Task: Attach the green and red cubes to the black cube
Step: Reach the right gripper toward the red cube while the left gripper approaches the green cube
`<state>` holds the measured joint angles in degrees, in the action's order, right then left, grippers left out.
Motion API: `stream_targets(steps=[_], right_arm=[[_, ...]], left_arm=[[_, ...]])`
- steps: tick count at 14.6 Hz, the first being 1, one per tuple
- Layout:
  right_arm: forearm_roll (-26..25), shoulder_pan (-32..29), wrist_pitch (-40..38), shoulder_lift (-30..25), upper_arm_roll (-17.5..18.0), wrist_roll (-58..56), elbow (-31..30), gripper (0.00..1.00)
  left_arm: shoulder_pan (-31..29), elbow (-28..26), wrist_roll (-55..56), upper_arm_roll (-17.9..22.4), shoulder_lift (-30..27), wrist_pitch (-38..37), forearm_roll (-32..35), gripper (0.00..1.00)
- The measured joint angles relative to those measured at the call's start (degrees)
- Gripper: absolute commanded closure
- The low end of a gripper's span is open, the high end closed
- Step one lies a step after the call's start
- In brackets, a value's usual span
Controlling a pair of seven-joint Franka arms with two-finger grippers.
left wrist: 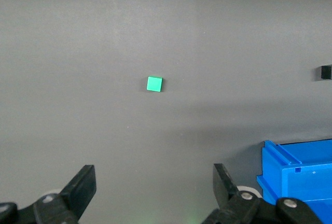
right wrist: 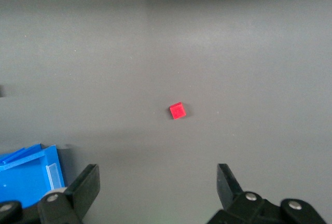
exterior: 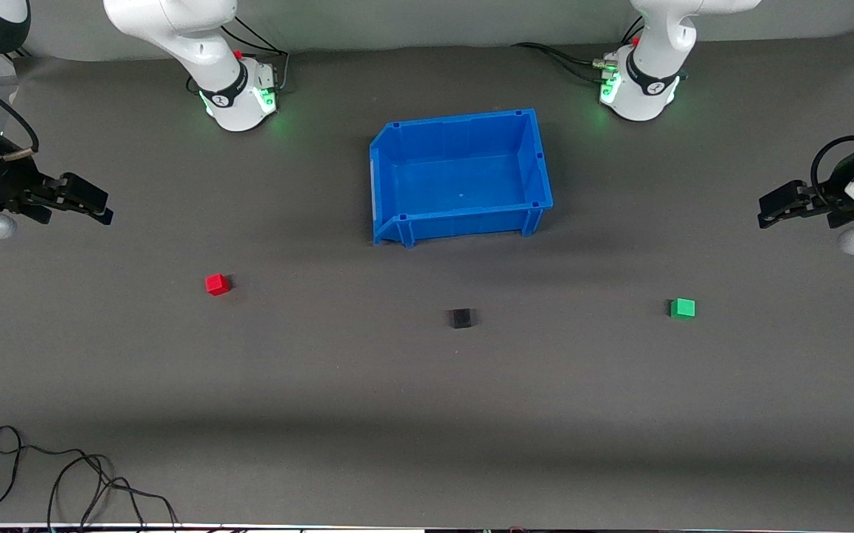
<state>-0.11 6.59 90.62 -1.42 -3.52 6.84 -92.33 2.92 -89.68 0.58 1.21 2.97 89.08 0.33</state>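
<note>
While both arms wait with fingers spread, left gripper (left wrist: 154, 193) and right gripper (right wrist: 158, 185) hang apparently above bare mat; black cube (exterior: 461, 318) lies between red cube (exterior: 217, 284) and green cube (exterior: 682, 308), all apart, nearer than blue bin (exterior: 397, 222)

A dark grey matte mat (exterior: 427, 414) covers the whole table. Loose black cables (exterior: 64, 474) coil at its nearest edge. A pale strip, perhaps a wall (exterior: 427, 22), runs along the top. Soft, even light falls overall.

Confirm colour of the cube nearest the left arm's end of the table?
Bright green cube, plain on every visible face. It shows best in the left wrist view.
</note>
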Motion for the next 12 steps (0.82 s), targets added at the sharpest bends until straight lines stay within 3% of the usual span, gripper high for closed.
stream_targets(steps=[8, 12], right_arm=[[0.00, 0.00, 0.00, 0.44, 0.01, 0.24, -0.60, 0.00], [0.87, 0.01, 1.84, 1.68, 0.05, 9.53, -2.23, 0.00]], left_arm=[[-0.01, 0.10, -0.07, 0.23, 0.49, 0.00, 0.03, 0.00], [-0.04, 0.14, -0.10, 0.24, 0.61, 0.00, 0.04, 0.00]])
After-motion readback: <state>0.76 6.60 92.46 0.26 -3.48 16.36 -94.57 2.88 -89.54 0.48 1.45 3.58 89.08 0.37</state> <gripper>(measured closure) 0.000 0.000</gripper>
